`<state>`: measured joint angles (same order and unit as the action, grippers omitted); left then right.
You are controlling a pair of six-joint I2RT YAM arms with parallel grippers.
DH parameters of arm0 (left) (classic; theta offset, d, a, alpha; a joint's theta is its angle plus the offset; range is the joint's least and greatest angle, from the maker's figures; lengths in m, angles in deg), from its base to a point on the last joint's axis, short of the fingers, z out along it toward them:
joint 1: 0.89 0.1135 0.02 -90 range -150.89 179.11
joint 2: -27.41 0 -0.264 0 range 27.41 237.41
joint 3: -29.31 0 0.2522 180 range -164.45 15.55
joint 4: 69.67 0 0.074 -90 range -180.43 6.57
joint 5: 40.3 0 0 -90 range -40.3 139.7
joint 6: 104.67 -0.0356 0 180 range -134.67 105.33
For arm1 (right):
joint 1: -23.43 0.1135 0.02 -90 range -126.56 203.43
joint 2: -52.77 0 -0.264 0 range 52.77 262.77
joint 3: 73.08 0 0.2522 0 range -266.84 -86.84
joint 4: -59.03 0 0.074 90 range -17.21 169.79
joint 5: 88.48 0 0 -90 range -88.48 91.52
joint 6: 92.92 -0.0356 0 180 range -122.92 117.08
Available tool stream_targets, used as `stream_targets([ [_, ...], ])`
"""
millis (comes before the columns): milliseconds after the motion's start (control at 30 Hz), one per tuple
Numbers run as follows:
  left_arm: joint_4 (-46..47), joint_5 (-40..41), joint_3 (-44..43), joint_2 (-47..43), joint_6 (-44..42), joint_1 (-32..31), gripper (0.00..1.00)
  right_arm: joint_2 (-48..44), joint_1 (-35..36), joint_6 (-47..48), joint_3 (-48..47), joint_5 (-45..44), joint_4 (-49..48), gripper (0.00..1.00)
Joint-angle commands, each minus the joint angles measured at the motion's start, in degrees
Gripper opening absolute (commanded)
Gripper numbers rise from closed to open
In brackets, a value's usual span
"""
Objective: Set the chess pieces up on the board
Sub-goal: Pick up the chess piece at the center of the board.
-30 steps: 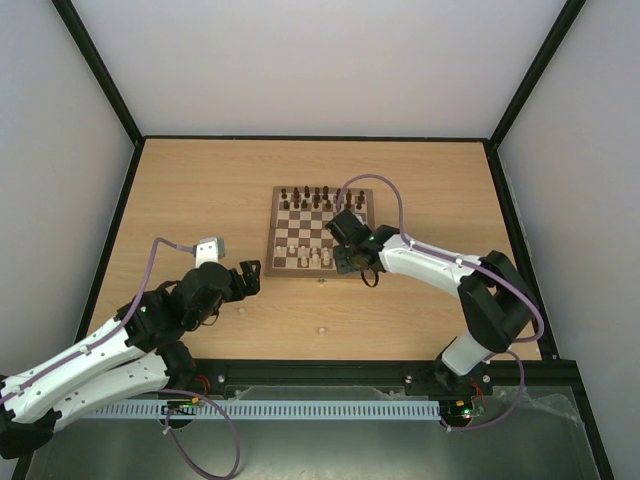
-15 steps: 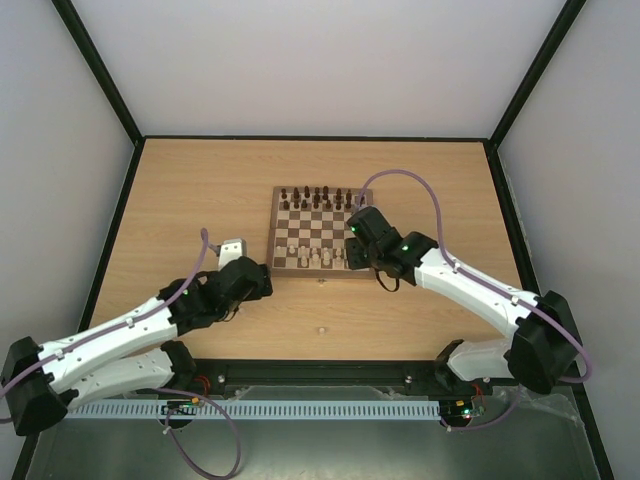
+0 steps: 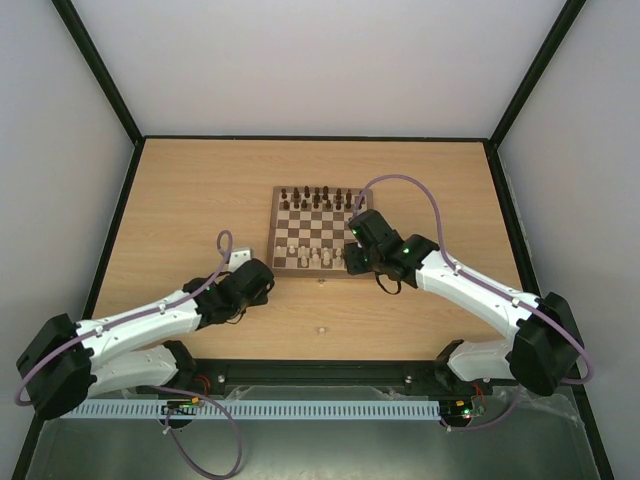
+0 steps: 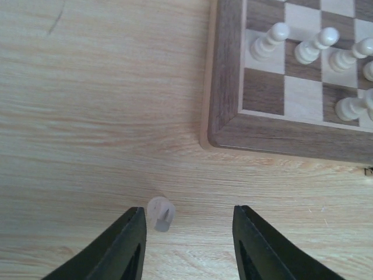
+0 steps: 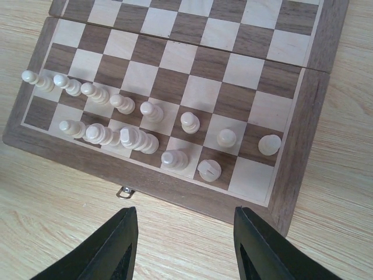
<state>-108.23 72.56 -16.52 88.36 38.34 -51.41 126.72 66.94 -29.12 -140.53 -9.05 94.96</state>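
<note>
Two dark fingers (image 4: 125, 248) of the left gripper (image 4: 186, 211) are seen spread wide, with nothing clamped. One small pale piece (image 4: 160, 213) is found on the table (image 4: 87, 116) between them, close to the finger at 9 o'clock; whether it is touched cannot be told. The near left corner of the board (image 4: 224, 87) is seen toward 1 o'clock from that piece, and several pale chess pieces (image 4: 268, 41) are stood on its nearest squares. The right gripper (image 5: 185, 213) is likewise held wide apart and empty, its fingers (image 5: 113, 248) poised over the table just beside the board's near edge. Beyond them, toward 12 o'clock, the pale chess pieces are set in the two nearest rows, some crowded close together. In the top view the board is placed near the table's middle, and the dark pieces (image 3: 315, 198) are lined along its 12 o'clock edge. The left gripper is found by the board's 7 o'clock corner and the right gripper at its 5 o'clock corner
</note>
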Motion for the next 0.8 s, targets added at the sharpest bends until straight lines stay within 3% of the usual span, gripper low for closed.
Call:
stream_targets([
  [0, 3.16, -1.22, 0.95, 2.72, -0.05, 0.74, 0.4, -1.19, -0.15, 0.71, 0.98, 1.37, 0.5, 0.46],
  [333, 5.25, -2.05, 2.83, 4.62, -0.98, 2.35, 0.3, -1.27, -0.16, 0.93, 0.96, 1.98, 0.28, 0.46],
  [633, 6.62, -2.54, 2.81, 7.22, -2.2, 3.16, 0.29, -0.91, -0.15, 1.1, 0.85, 2.42, 0.13, 0.46],
  [767, 6.67, -2.7, 2.82, 7.43, -2.56, 3.27, 0.23, -0.61, -0.18, 1.22, 0.69, 2.25, 0.11, 0.46],
])
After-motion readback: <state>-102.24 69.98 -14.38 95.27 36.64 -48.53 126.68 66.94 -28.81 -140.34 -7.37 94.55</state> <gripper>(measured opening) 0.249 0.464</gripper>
